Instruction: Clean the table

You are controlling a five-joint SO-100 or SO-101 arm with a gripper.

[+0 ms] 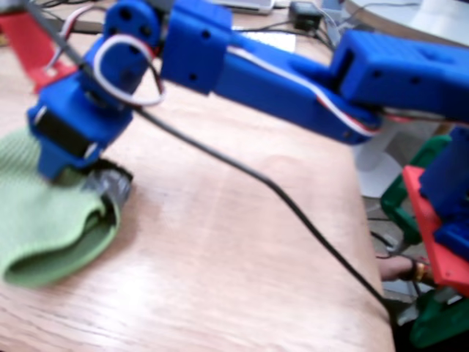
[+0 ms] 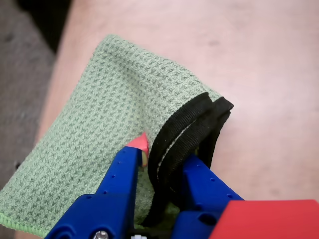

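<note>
The blue plastic arm (image 1: 293, 88) reaches across the fixed view from the right edge to the upper left, its long segment nearly level, then bends sharply down at the wrist so the end effector (image 1: 88, 172) points at the bench (image 1: 242, 249). A black cable (image 1: 278, 192) trails from the wrist across the wood to the lower right, and white and red wires loop around the wrist joint.

The bench is light reddish-brown wood with visible grain and a faint sheen; it fills most of the fixed view and runs across the upper and right part of the wrist view.

On it, at the left of the fixed view, lies a green cloth (image 1: 51, 235), folded over on itself with a rounded bulging edge. In the wrist view the cloth (image 2: 109, 119) shows a waffle weave and a black stitched hem (image 2: 187, 124) doubled at the fold.

The end effector (image 2: 162, 167) is closed on the cloth: the black hem is pinched between its two blue fingers (image 2: 122, 172), one tipped with a small red point. A red plastic part sits at the lower right corner of the wrist view.
</note>
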